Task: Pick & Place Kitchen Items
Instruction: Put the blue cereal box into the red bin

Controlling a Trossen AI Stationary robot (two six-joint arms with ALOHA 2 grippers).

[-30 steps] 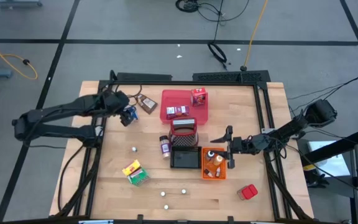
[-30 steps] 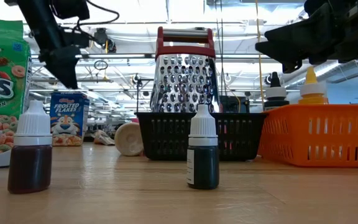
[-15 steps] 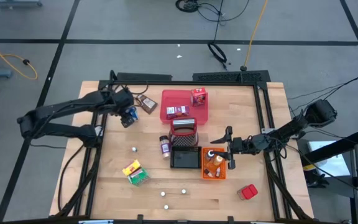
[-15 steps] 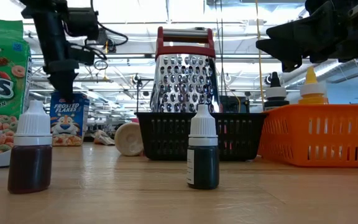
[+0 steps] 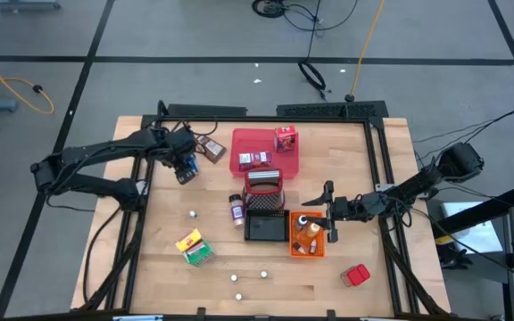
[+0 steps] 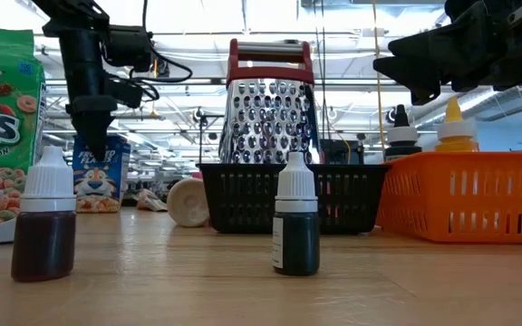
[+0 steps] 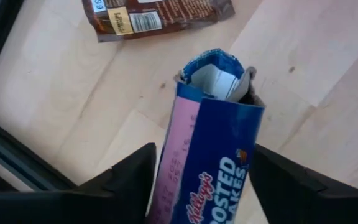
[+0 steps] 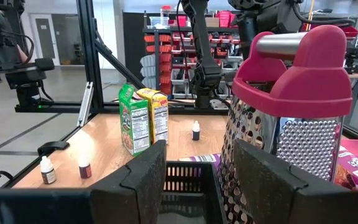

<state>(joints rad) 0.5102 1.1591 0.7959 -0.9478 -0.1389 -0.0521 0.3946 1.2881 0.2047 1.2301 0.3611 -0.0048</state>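
The left gripper [image 5: 184,167] is wide around the blue box [image 7: 211,163] at 10 o'clock. Squeeze both sides evenly, then lift straight.

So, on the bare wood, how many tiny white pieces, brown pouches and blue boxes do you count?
Tiny white pieces: 4
Brown pouches: 1
Blue boxes: 1
Total: 6

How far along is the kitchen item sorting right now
Done: two red packs lie on the red tray, bottles in the orange bin. In hand: the left gripper straddles the blue cereal box, not yet clamped. Left: brown pouch, green-yellow boxes, loose bottles.
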